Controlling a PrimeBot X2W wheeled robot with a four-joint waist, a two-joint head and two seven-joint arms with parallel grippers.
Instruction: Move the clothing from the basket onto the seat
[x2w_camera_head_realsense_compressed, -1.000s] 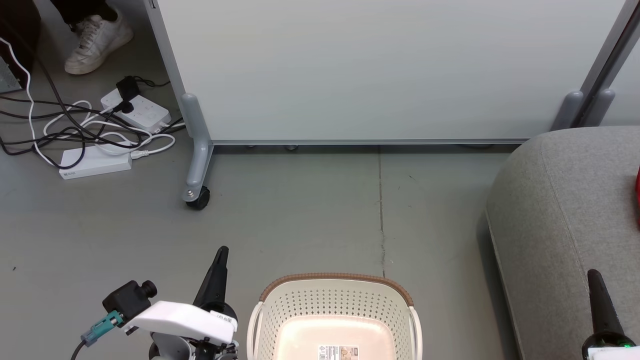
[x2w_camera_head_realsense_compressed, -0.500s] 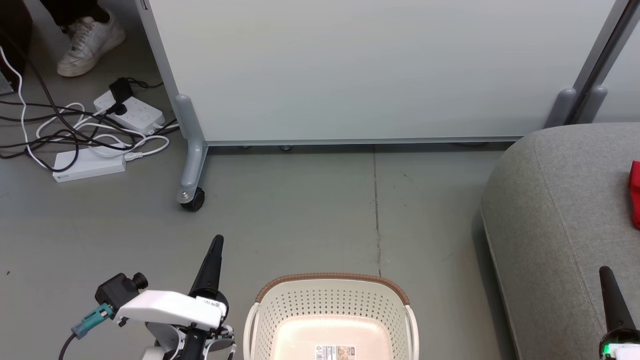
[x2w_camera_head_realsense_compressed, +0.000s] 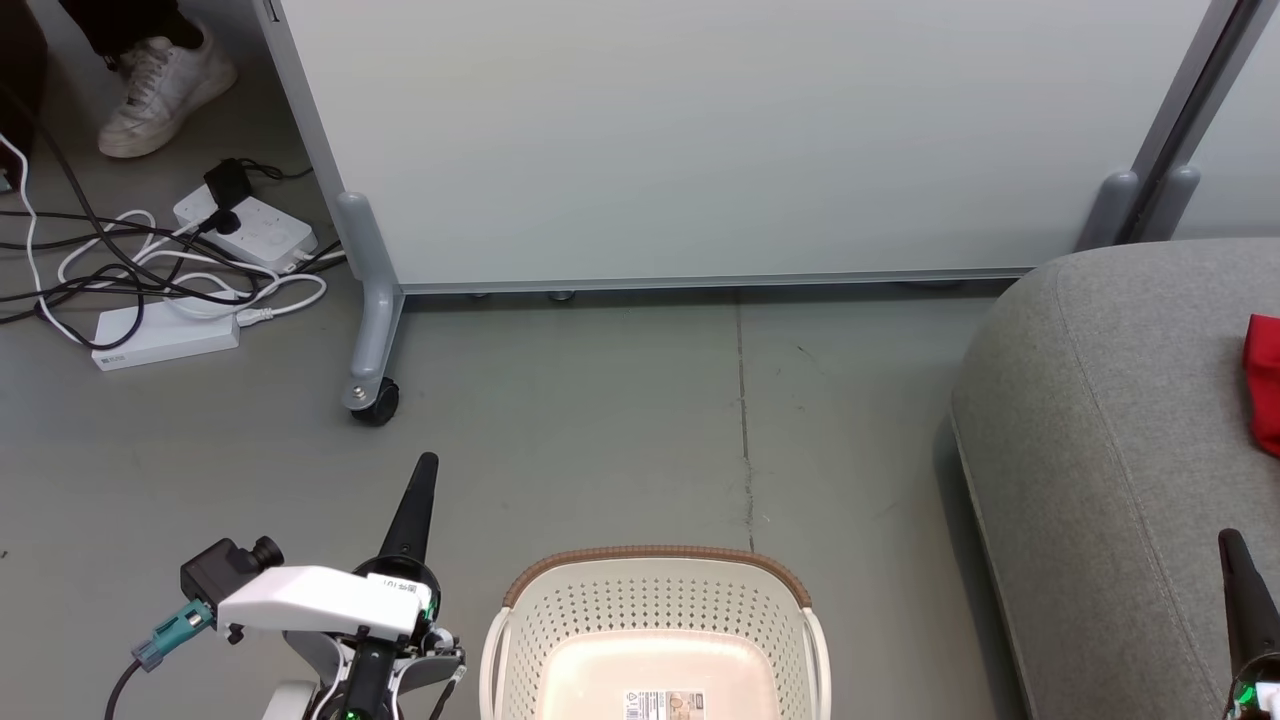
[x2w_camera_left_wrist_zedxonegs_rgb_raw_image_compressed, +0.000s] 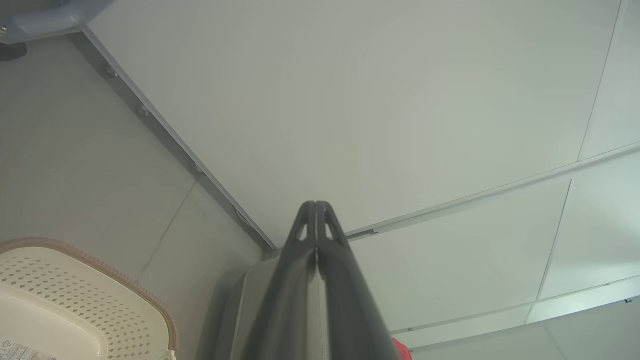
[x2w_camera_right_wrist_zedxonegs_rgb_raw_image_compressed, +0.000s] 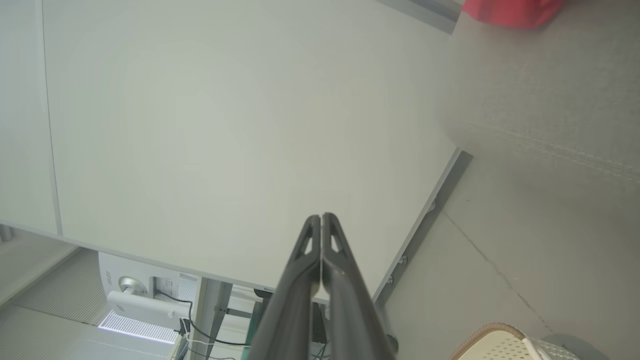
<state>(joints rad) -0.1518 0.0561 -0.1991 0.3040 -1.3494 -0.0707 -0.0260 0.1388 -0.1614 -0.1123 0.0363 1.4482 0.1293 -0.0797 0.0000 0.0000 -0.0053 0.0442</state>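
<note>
The left gripper (x2w_camera_head_realsense_compressed: 424, 468) has its two dark fingers pressed together, empty, pointing far over the floor just left of the basket (x2w_camera_head_realsense_compressed: 655, 553). The right gripper (x2w_camera_head_realsense_compressed: 1232, 548), likewise closed on nothing, rises at the near right over the grey seat (x2w_camera_head_realsense_compressed: 1100, 420). Red clothing (x2w_camera_head_realsense_compressed: 1265, 385) lies on the seat at the far right, well apart from the basket. A pale wheeled partition (x2w_camera_head_realsense_compressed: 700, 140) stands beyond.

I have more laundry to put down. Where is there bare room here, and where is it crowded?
The seat is bare from its rounded corner up to the clothing at the head view's right edge. The floor between the basket, the partition panel and the seat is free. Crowded: cables and power strips left of the panel's wheeled leg, near a shoe.
</note>
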